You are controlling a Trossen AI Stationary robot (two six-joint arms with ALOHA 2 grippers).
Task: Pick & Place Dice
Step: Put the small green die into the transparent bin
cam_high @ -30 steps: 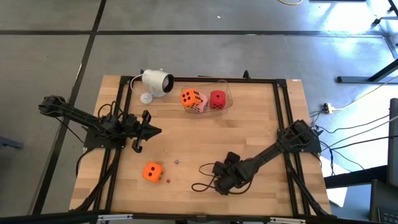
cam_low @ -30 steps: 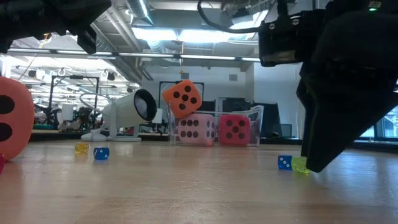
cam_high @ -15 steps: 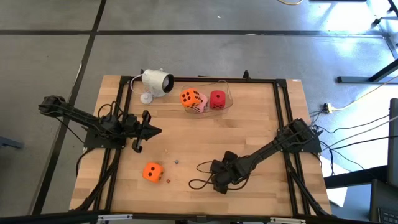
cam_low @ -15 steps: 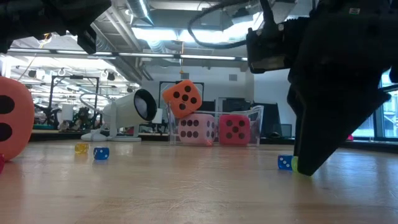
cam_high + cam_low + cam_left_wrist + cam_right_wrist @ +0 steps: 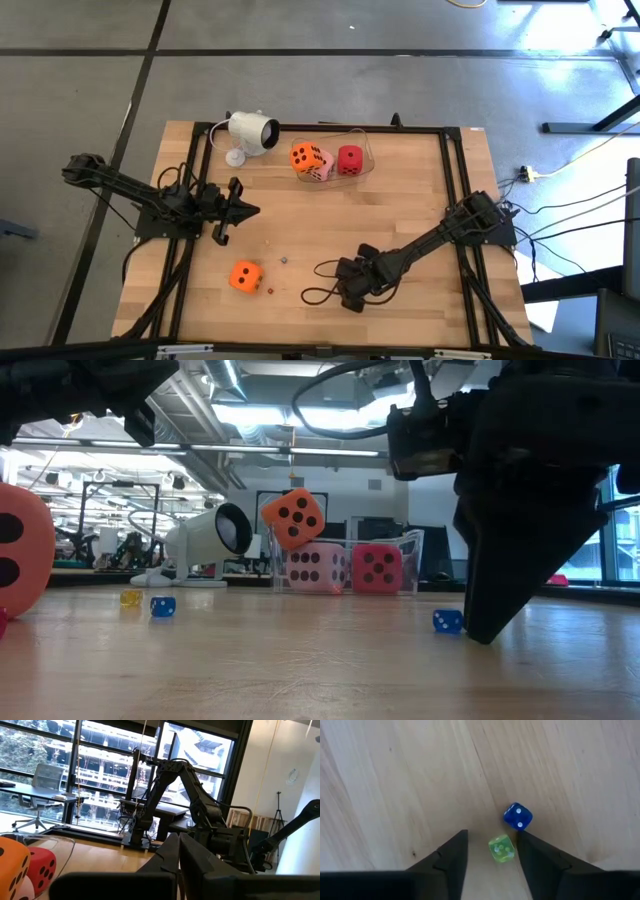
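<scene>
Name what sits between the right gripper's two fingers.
In the right wrist view, a small green die lies on the table between the right gripper's fingers, with a small blue die just beyond.
</scene>
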